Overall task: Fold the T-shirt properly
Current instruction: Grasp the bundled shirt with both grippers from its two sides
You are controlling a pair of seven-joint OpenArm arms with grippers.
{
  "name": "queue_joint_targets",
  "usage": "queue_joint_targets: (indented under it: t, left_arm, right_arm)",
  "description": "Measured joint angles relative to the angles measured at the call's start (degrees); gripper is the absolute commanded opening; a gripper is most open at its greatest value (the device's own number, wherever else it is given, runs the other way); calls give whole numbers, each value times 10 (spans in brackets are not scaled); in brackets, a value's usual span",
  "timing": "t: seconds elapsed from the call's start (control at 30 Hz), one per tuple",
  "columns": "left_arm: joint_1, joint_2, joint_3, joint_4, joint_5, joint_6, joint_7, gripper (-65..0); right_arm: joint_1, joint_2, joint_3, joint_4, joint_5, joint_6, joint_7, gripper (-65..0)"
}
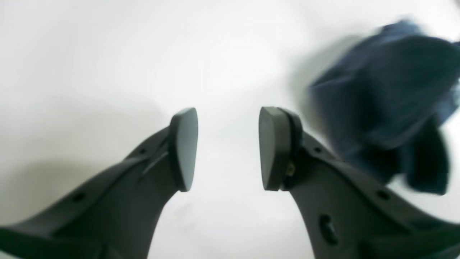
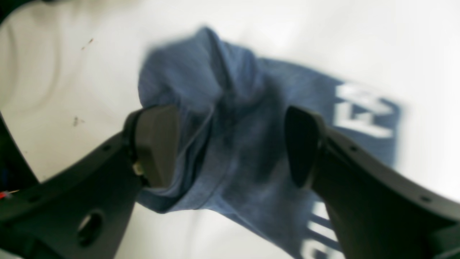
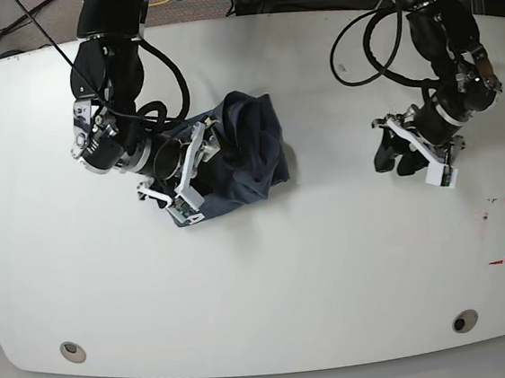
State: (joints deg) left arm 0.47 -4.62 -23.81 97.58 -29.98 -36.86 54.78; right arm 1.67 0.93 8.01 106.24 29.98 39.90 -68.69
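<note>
The fold had hardly begun: the T-shirt (image 3: 244, 154) lay bunched in a dark navy heap at about ten o'clock of the desk (image 3: 271, 277), white lettering showing on one rumpled side. The right gripper (image 2: 230, 145) stood over it, jaws wide apart astride a ridge of cloth but not closed on it. Well apart at two o'clock, the left gripper (image 1: 227, 147) hung with jaws parted and empty; the next move likely called for spreading the heap flat.

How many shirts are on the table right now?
1. A single crumpled T-shirt lies left of center on the table, bunched up by the right end effector. Nothing seems hidden beneath it.
</note>
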Motion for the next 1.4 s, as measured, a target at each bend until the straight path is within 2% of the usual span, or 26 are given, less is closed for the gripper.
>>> queue_joint_targets:
  t: [0.17,0.33,0.43,0.53,0.73,0.83,0.9,1.0,1.07,1.23,1.27,1.4]
  left_arm:
    - [14,-22,-16,17,-22,0,-3,-392]
    - [18,-39,28,26,-18,0,0,-392]
    - [14,-47,67,39,-21,0,-3,-392]
    - [4,-52,111,39,-16,0,-2,-392]
    - [-26,-67,199,39,-5,2,-1,-392]
    - [-40,-67,265,43,17,2,-7,-392]
    - [-40,-60,304,47,33,2,-4,-392]
    - [-54,-32,355,46,61,-3,1,-392]
    - [-71,-20,386,47,67,-1,-5,-392]
    - [-77,1,436,38,101,-1,-7,-392]
    - [-76,7,437,26,111,-3,-4,-392]
    - [-78,14,434,-21,139,-3,-9,-392]
  right_arm:
    - [0,-25,-58,-33,0,0,0,-224]
    - [12,-53,-151,-62,0,0,25,-225]
    - [16,-62,-146,-62,13,2,29,-225]
    - [17,-57,-84,-45,-3,0,20,-225]
    - [22,-3,-10,-10,5,-2,21,-227]
    - [26,22,22,-10,44,-1,20,-227]
    - [28,40,46,-13,71,0,26,-228]
    - [44,58,70,-43,58,0,22,-235]
    - [58,68,73,-60,54,-3,19,-274]
    - [90,75,66,-124,64,1,34,-485]
    - [97,75,66,-143,61,0,38,-499]
    - [116,86,60,-212,48,0,55,-480]
